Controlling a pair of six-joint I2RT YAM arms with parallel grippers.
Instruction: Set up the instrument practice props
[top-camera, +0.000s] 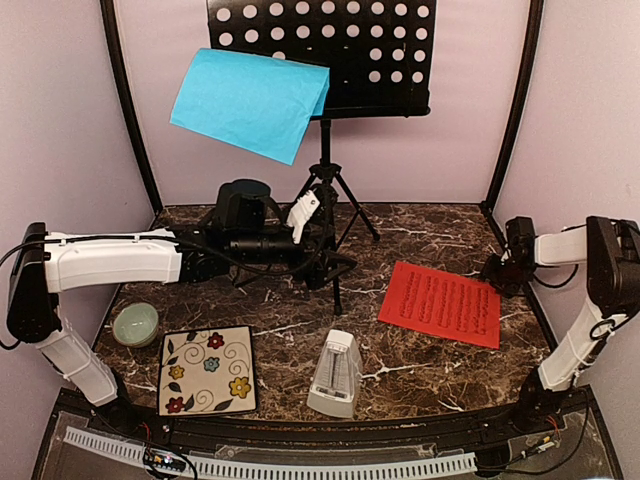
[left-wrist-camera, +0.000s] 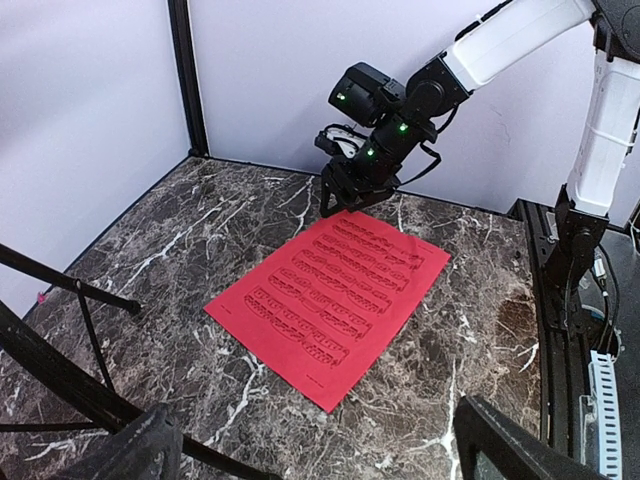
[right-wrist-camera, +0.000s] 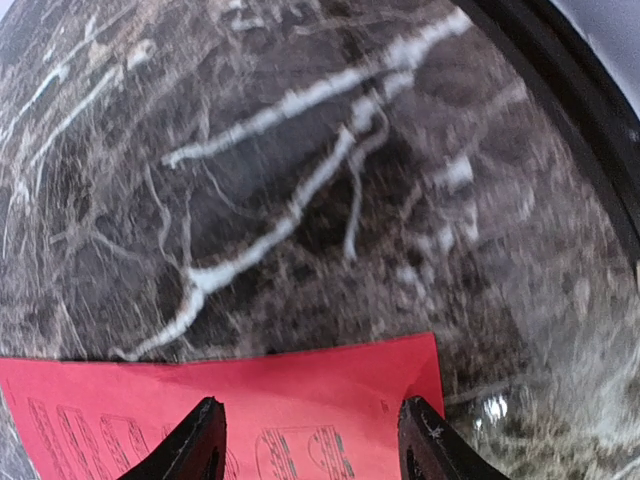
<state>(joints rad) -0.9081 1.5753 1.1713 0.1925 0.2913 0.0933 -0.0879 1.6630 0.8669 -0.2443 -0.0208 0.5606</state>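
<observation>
From above, the round pale green bowl (top-camera: 135, 324) sits at the far left of the dark marbled surface (top-camera: 300, 325), its inside a plain green. The square flower-patterned tile (top-camera: 207, 369) lies just beside it, toward the near edge. The left arm (top-camera: 115, 260) reaches across to the post of the black tripod music stand with the hole-perforated desk (top-camera: 345, 45) at the back centre. Its wrist view shows the left jaws spread wide with nothing between them, and only the stand's legs (left-wrist-camera: 60, 385) crossing the lower left corner. The top view alone shows two other props. One is the blue music sheet (top-camera: 250, 100), tilted across the left part of the desk and overhanging its left edge. The other is the small white pyramid-shaped metronome (top-camera: 337, 375), upright near the front, right of the tile. The red printed music sheet (top-camera: 442, 303) lies flat on the surface, right of centre. The left wrist view adds its rows of print and the right arm (left-wrist-camera: 520, 30) bent down at its far corner. In the right wrist view, the right jaws stand parted over that corner, gripping nothing. Whether their tips touch the paper is hard to tell.
</observation>
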